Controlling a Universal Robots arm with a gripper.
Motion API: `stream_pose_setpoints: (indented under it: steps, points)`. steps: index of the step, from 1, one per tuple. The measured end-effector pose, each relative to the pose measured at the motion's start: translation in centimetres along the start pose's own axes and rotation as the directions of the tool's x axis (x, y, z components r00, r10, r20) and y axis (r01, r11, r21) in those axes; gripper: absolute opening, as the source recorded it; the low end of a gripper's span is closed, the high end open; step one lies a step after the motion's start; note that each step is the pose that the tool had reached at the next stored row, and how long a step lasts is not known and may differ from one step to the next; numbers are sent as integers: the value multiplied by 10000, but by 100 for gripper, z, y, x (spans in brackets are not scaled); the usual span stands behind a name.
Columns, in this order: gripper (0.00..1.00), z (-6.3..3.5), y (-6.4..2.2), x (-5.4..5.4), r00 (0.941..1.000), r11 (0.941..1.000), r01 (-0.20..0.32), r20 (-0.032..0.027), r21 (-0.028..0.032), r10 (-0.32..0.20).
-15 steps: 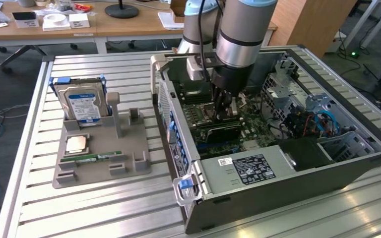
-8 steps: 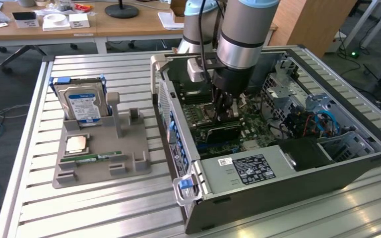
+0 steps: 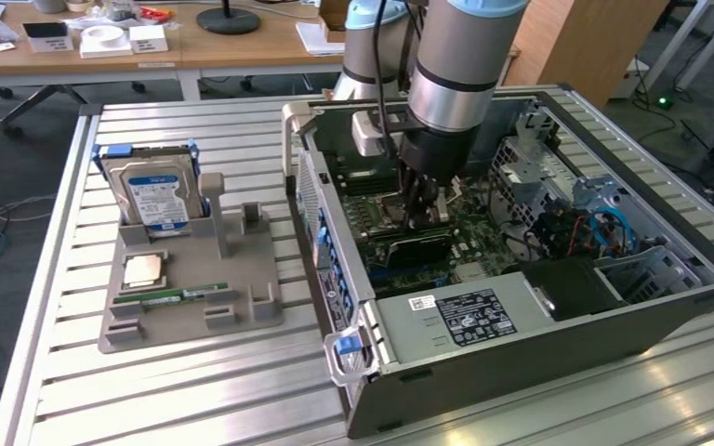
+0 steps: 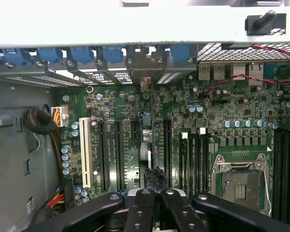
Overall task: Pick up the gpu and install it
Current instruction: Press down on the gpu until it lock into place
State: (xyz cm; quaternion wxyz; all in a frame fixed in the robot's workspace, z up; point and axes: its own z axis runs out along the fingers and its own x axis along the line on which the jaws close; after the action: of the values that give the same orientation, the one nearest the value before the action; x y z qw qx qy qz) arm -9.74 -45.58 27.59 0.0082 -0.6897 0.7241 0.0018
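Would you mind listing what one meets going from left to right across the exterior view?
Hard drive standing in the grey holder → RAM stick lying on that holder → open computer case → black power supply label → blue cables.
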Motion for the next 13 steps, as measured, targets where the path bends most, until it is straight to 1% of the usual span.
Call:
stream_pose_setpoints:
  steps: [5, 13]
  points:
    - [11, 39, 0, 1, 10000, 10000, 1, -2, -1, -1]
    - [11, 66, 0, 2, 10000, 10000, 1, -2, -2, -1]
